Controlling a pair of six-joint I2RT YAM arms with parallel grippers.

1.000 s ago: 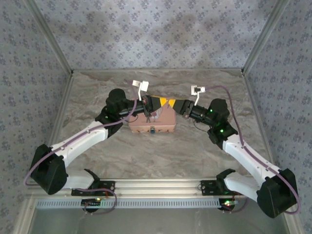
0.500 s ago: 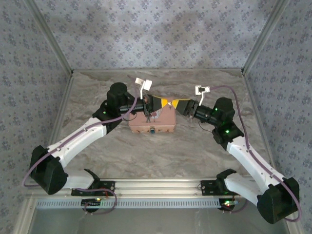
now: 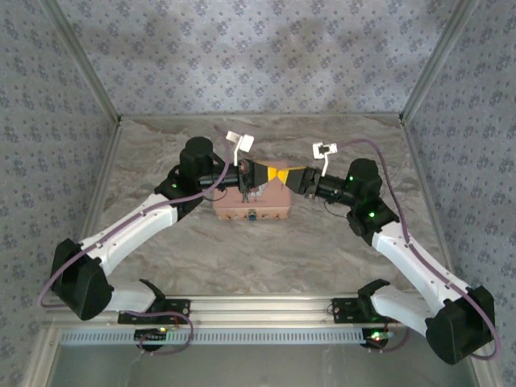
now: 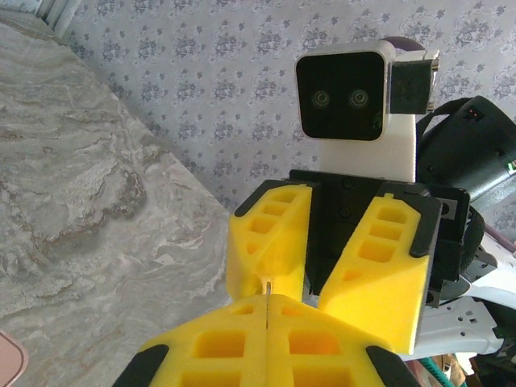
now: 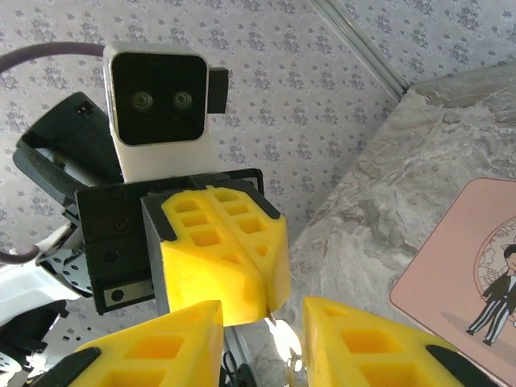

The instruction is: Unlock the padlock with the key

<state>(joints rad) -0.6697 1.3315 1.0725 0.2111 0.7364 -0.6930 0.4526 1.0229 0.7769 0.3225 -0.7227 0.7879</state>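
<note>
Over the pink tin (image 3: 251,201) the two grippers meet tip to tip. My left gripper (image 3: 272,172) (image 4: 265,313) is shut on the key (image 4: 265,292), a thin metal sliver poking out between its yellow fingers. My right gripper (image 3: 285,174) (image 5: 262,326) is open, its fingers (image 4: 274,242) standing on either side of the left gripper's tip (image 5: 234,258). The key's small metal end (image 5: 269,318) shows under that tip. The padlock (image 3: 253,215), tiny and dark blue, sits at the tin's near edge, below both grippers and apart from them.
The pink tin (image 5: 468,282) with its cartoon couple lies mid-table on the marbled top (image 3: 266,250). Dark rings and cord (image 3: 244,190) dangle under the left gripper. Patterned walls (image 3: 258,56) enclose the back and sides.
The right gripper has drawn in leftward until its open fingers straddle the left gripper's tip. The left arm shifted slightly between the earliest frame and now.
</note>
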